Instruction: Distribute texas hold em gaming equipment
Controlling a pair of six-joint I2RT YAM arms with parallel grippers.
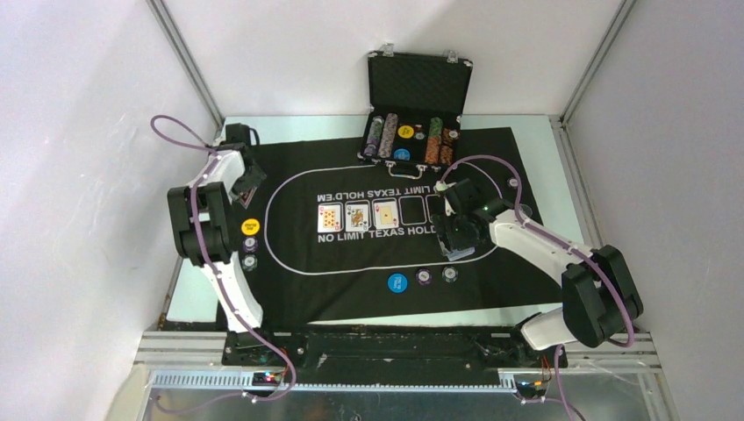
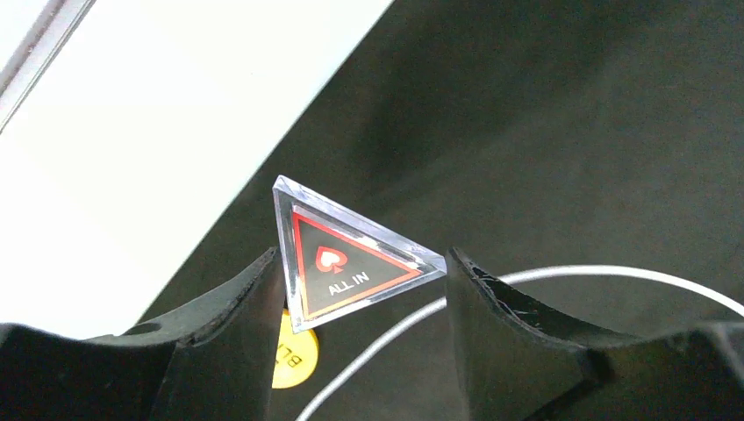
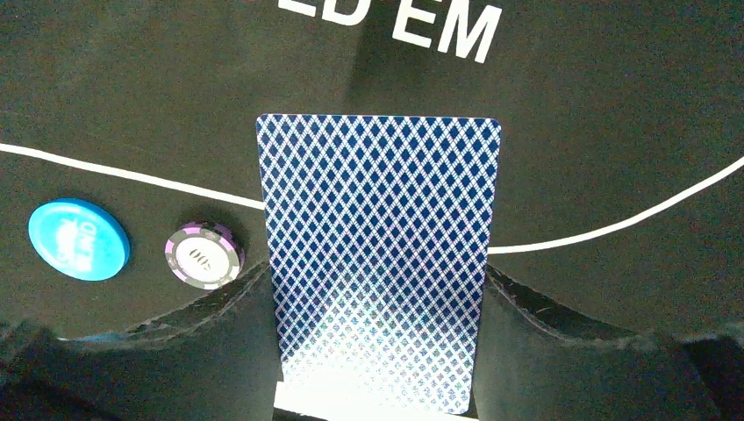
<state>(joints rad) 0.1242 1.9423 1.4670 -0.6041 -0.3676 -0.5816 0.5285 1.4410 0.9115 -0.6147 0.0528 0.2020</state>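
My left gripper point(image 2: 364, 263) is shut on a clear triangular "ALL IN" marker point(image 2: 351, 263), whose edges touch both fingers above the mat's left part. Below it lies a yellow button point(image 2: 289, 355), also in the top view point(image 1: 250, 226). My right gripper point(image 3: 375, 272) is shut on a blue-backed card point(image 3: 377, 263), held flat between the fingers over the mat's right half point(image 1: 458, 250). Three face-up cards point(image 1: 357, 215) lie in the printed boxes. A blue button point(image 3: 79, 239) and a purple chip point(image 3: 204, 254) lie left of the right gripper.
The open black case point(image 1: 412, 132) with rows of chips stands at the mat's far edge. Two chips point(image 1: 250, 252) lie below the yellow button, two more point(image 1: 437, 276) next to the blue button. The black mat point(image 1: 491, 289) covers most of the table; walls close in on both sides.
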